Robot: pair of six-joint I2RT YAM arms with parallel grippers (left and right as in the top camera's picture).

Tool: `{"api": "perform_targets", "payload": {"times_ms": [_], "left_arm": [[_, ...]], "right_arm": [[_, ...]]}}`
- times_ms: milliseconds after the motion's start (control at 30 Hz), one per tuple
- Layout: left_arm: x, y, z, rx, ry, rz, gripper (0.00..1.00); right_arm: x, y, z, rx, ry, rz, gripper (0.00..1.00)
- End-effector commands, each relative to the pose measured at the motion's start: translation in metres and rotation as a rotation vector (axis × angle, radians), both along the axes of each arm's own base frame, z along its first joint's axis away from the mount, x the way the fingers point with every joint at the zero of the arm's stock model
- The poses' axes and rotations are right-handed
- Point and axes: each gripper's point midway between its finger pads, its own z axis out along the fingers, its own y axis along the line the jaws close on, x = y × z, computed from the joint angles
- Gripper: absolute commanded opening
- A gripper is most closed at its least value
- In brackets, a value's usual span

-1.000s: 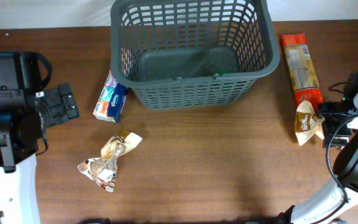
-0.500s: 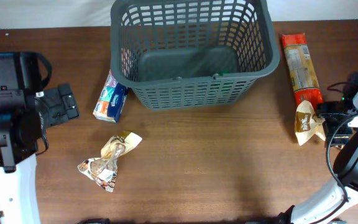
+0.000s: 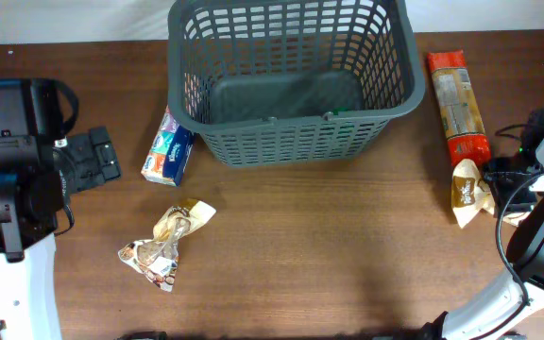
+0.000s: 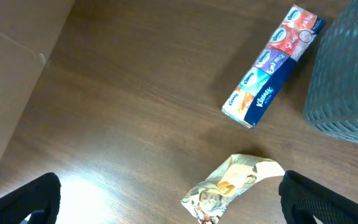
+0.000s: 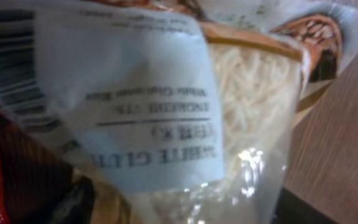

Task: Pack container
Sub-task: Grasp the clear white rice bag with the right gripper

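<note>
Large dark grey lattice plastic basket stands far-centre on the desk. Left end effector hovers, fingers wide apart, near a crumpled tan wrapper. Right end effector meets a clear rice packet, likely to lift it; grip unclear.

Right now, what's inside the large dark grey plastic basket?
The large dark grey plastic basket shows only bare floor, no packets. A small green speck by its near rim is too small to identify. The rim hides the floor's near edge.
</note>
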Motion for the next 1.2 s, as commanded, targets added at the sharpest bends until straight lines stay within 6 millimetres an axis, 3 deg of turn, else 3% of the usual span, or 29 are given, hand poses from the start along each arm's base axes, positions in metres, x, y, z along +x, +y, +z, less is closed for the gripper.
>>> {"api": "perform_targets", "payload": {"times_ms": [0, 100, 433, 733, 867, 967, 1100, 1167], "left_arm": [[0.001, 0.0, 0.0, -0.012, -0.006, 0.007, 0.99], [0.001, 0.0, 0.0, -0.012, -0.005, 0.007, 0.99], [0.001, 0.0, 0.0, -0.012, -0.006, 0.008, 0.99], [0.001, 0.0, 0.0, -0.011, -0.006, 0.007, 0.99], [0.001, 0.0, 0.0, -0.011, -0.006, 0.007, 0.99], [0.001, 0.0, 0.0, -0.011, -0.006, 0.007, 0.99], [0.002, 0.0, 0.0, -0.011, -0.006, 0.007, 0.99], [0.002, 0.0, 0.0, -0.011, -0.008, 0.007, 0.99]], "right_arm": [[-0.007, -0.001, -0.008, -0.011, 0.041, 0.002, 0.61], [-0.009, -0.001, -0.01, -0.006, 0.048, 0.003, 0.41], [-0.01, 0.0, -0.011, 0.002, 0.058, 0.053, 0.08], [-0.004, -0.004, -0.001, -0.003, 0.042, 0.168, 0.04], [0.012, -0.014, 0.028, -0.041, -0.006, 0.25, 0.04], [0.026, -0.023, 0.065, -0.087, -0.048, 0.311, 0.04], [0.048, -0.033, 0.131, -0.17, -0.148, 0.402, 0.04], [0.062, -0.031, 0.177, -0.237, -0.223, 0.496, 0.04]]}}
